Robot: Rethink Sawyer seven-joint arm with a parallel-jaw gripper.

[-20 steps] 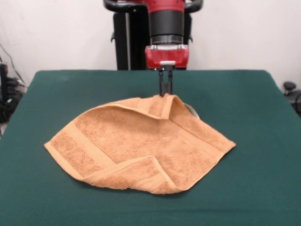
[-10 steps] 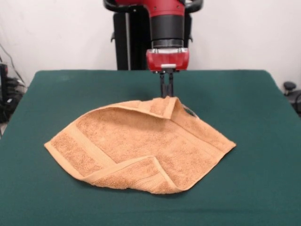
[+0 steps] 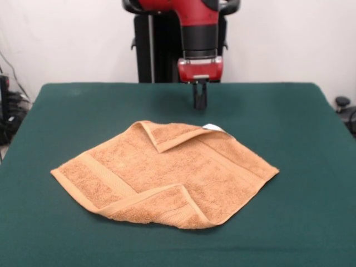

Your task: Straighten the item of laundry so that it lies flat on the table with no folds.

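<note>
The item of laundry (image 3: 183,172), an orange-tan terry towel, lies on the green table (image 3: 61,111) like a diamond. Its far corner (image 3: 169,136) is folded forward onto the cloth, and a small white tag (image 3: 213,127) shows beside that fold. Its near corner (image 3: 161,208) is also turned over as a thick flap. My gripper (image 3: 199,103) hangs just beyond the towel's far edge, a little above the table. It is closed, touches no cloth and holds nothing.
Bare green tabletop surrounds the towel on all sides, widest at the left and right. Dark equipment (image 3: 8,111) stands off the table's left edge, and a black object (image 3: 343,103) sits off its right edge.
The far corner, held up a second ago, has dropped and folded forward onto the towel. My gripper has let go and moved down and away from it.
</note>
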